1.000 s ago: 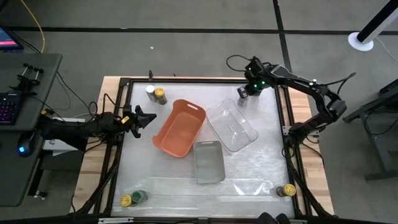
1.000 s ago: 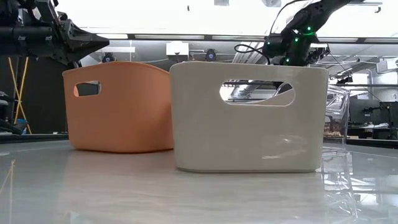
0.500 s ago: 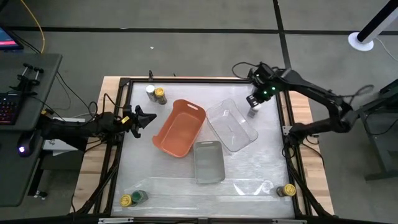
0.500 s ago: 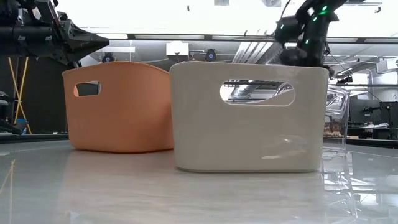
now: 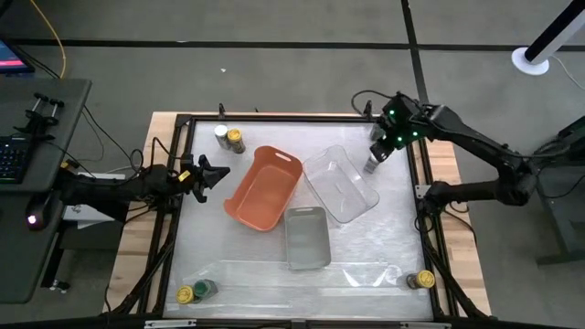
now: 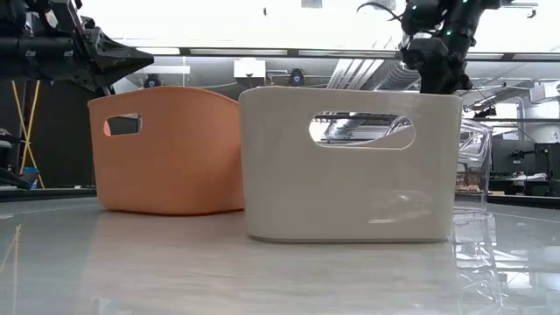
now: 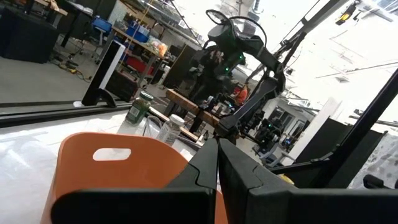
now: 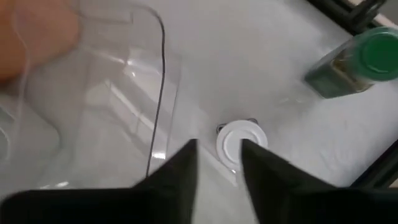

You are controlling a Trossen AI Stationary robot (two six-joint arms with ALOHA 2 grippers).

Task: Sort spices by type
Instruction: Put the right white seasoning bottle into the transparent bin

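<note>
Overhead, the right gripper (image 5: pixel 373 161) hangs just off the far right edge of the clear tray (image 5: pixel 340 184), fingers opening above a white-lidded jar (image 8: pixel 240 140) that stands out between the 2 dark fingers (image 8: pixel 180 177) in the wrist view. Near it in that view a green-lidded jar (image 8: pixel 354 64) stands upright on the white table (image 8: pixel 261 56); from above I cannot make that jar out.

The left gripper (image 5: pixel 212 175) waits at the left side of the table, beside the orange tray (image 5: pixel 265 187), its fingers pressed together with nothing between them.

Other spice jars sit well apart from all this: 2 at the far left corner, a silver-lidded jar (image 5: pixel 221 134) touching a yellow-lidded jar (image 5: pixel 236 141); 2 at the near left corner, a yellow-topped jar (image 5: pixel 186 294) beside a green-topped jar (image 5: pixel 206 289); and a lone yellow-capped jar (image 5: pixel 424 280) at the near right corner.

The grey tray (image 5: pixel 307 238) sits just in front of the orange and clear ones, and none of the 3 trays shows a jar inside from above.
</note>
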